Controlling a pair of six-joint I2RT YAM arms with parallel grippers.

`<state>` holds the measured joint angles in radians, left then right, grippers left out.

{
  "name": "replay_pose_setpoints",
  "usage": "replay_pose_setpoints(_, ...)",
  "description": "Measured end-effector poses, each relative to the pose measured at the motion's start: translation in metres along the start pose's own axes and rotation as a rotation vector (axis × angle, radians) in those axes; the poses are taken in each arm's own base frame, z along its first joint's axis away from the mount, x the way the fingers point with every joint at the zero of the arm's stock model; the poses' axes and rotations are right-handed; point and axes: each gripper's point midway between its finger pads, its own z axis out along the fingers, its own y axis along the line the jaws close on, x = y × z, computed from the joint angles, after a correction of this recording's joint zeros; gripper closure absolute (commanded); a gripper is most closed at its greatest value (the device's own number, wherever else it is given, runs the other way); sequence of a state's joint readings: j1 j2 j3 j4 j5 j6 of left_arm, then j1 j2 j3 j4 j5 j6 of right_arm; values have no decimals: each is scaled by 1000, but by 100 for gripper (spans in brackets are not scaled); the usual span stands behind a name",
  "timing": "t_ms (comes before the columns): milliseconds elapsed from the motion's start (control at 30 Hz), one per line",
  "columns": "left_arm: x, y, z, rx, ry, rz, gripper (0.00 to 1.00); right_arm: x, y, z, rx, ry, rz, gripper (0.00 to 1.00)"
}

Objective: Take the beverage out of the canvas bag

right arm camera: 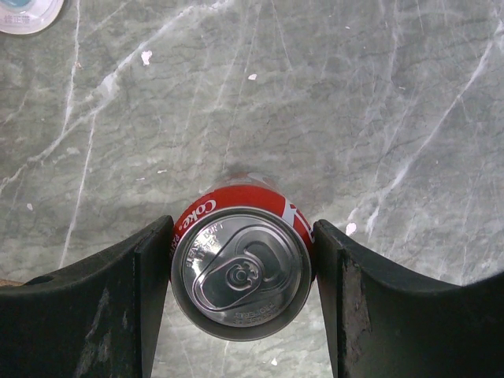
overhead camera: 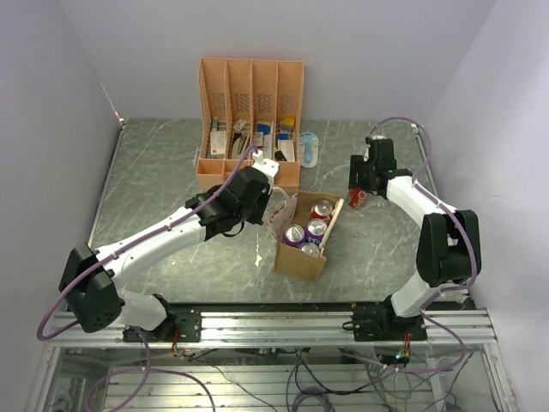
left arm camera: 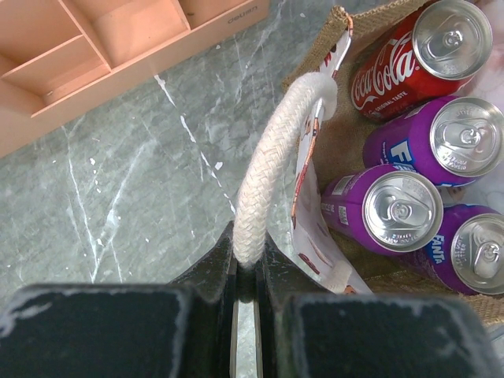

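Note:
The tan canvas bag stands mid-table with its mouth open upward. Inside it are one red Coke can and three purple Fanta cans. My left gripper is shut on the bag's white rope handle, holding it up at the bag's left side. To the right of the bag, my right gripper is shut on another red Coke can, a finger pressed against each side. This can is upright outside the bag, low over the table. I cannot tell whether it touches the surface.
The salmon-pink slotted organizer stands behind the bag, with small boxes in it. A white and blue item lies beside it on the marble table. A white printed panel is on the outside of the bag's left side.

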<state>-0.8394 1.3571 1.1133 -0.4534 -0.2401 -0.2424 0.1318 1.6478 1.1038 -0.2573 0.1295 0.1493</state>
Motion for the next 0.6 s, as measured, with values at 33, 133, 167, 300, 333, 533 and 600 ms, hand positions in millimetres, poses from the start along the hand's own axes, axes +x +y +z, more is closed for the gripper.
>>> replay_pose_setpoints(33, 0, 0, 0, 1, 0, 0, 93, -1, 0, 0, 0, -3, 0, 72)
replay_pose_setpoints(133, 0, 0, 0, 2, 0, 0, 93, -1, 0, 0, 0, -4, 1, 58)
replay_pose_setpoints(167, 0, 0, 0, 2, 0, 1, 93, -1, 0, 0, 0, -4, 1, 52)
replay_pose_setpoints(300, 0, 0, 0, 1, 2, 4, 93, -1, 0, -1, 5, -4, 2, 36)
replay_pose_setpoints(333, 0, 0, 0, 1, 3, 4, 93, 0, -1, -1, 7, -2, 3, 33)
replay_pose_setpoints(533, 1, 0, -1, 0, 4, 9, 93, -2, -1, -6, 13, -5, 12, 17)
replay_pose_setpoints(600, 1, 0, -1, 0, 4, 9, 93, -5, -1, -9, 14, -18, 16, 15)
